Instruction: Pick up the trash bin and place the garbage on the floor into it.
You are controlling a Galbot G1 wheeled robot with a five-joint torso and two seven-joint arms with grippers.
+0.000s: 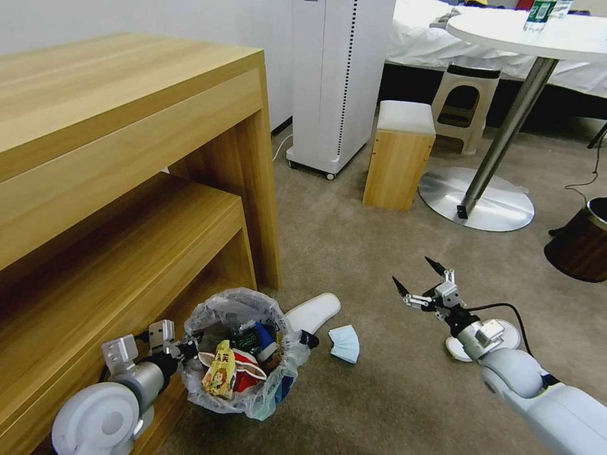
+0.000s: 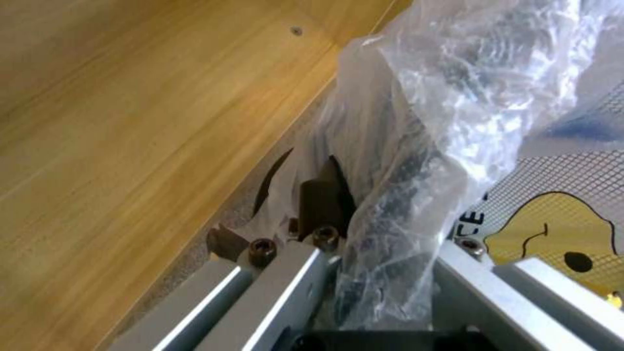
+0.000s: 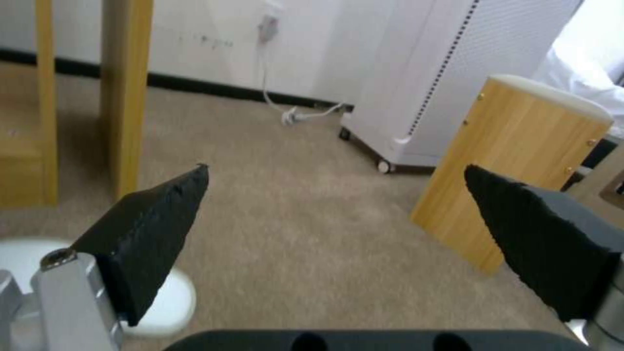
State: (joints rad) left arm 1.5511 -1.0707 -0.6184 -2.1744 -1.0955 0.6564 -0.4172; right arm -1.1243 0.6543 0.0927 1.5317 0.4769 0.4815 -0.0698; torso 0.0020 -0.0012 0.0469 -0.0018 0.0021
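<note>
A beige carpet [image 1: 354,253] runs from a wooden desk [image 1: 126,126] on the left to a white appliance on wheels [image 1: 338,82], a wooden stool [image 1: 399,155] and a round table's metal foot [image 1: 477,199]. At the right edge a brown bin [image 1: 582,243] is cut off by the frame.

The trash bin [image 1: 243,354] sits beside the desk's lower shelf, its blue side mostly hidden under the crinkled plastic bag [image 2: 429,122]; wrappers and a small bottle inside are jumbled and hard to separate. The left gripper [image 1: 183,347] reaches in low from the desk side and pinches the bag at the bin's edge.

A white slipper [image 1: 313,311] pokes out from behind the bin, and a light-blue mask [image 1: 344,343] lies just beside it. Another white slipper [image 1: 484,341] is partly covered by the right arm. The right gripper [image 1: 420,278] hovers above the carpet, fingers [image 3: 153,229] spread wide and empty.
</note>
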